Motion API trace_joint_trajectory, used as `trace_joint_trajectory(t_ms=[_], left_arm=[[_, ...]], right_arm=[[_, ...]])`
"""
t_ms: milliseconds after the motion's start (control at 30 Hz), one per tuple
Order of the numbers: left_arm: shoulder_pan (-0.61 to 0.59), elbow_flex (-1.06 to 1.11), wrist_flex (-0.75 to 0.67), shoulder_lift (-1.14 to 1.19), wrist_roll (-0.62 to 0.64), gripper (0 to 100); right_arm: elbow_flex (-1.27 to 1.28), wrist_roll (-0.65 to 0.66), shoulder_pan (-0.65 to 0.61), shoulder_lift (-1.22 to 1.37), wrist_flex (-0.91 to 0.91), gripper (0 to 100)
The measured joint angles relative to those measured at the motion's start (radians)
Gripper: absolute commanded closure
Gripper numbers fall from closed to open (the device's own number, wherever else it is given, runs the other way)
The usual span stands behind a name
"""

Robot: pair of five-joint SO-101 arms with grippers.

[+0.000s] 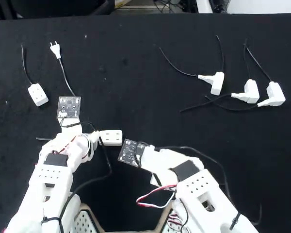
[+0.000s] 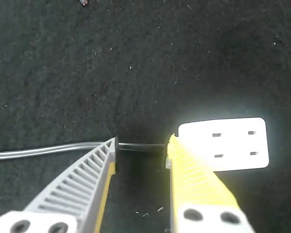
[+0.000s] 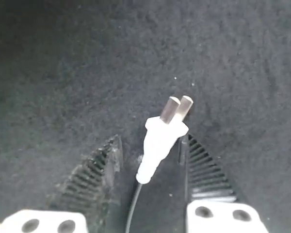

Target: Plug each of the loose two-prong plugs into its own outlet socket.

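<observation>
High view, black table (image 1: 145,39): grasp stage, by judgement.
Left gripper (image 2: 142,141) open, outlet socket (image 2: 223,143) just beside one finger; right gripper (image 3: 152,140) open astride two-prong plug (image 3: 162,131). Next likely needs closing, lifting, aligning prongs with slots.

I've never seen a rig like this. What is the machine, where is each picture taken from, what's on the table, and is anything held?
Two robot arms sit at a black table. One picture looks down from above; the other two come from a camera on each wrist. On the table lie a small socket, a straight plug and three angled plugs. The left gripper is open astride a cord, beside a white socket. The right gripper is open around a two-prong plug, apparently not clamping it.
</observation>
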Motion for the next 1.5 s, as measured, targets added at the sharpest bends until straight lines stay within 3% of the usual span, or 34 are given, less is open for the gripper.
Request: trace_joint_trajectory(t_ms=[133,367,567,633,733,967,1100,1333,1500], left_arm=[[0.000,0.000,0.000,0.000,0.000,82],[0.000,0.000,0.000,0.000,0.000,82],[0.000,0.000,0.000,0.000,0.000,82],[0.000,0.000,0.000,0.000,0.000,82],[0.000,0.000,0.000,0.000,0.000,82],[0.000,0.000,0.000,0.000,0.000,82],[0.000,0.000,0.000,0.000,0.000,82],[0.000,0.000,0.000,0.000,0.000,82],[0.000,0.000,0.000,0.000,0.000,82]], right_arm=[[0.002,-0.003,0.015,0.000,-0.052,82.2],[0.009,-0.006,0.173,0.000,-0.161,82.2],[0.009,-0.006,0.187,0.000,-0.175,82.3],[0.009,-0.006,0.187,0.000,-0.175,86.1],[0.009,-0.006,0.189,0.000,-0.175,99.4],[0.009,-0.006,0.195,0.000,-0.175,98.8],[-0.080,-0.011,0.195,0.000,-0.094,98.8],[-0.279,-0.144,0.195,0.000,0.144,98.8],[-0.322,-0.161,0.140,0.046,0.229,98.8]])
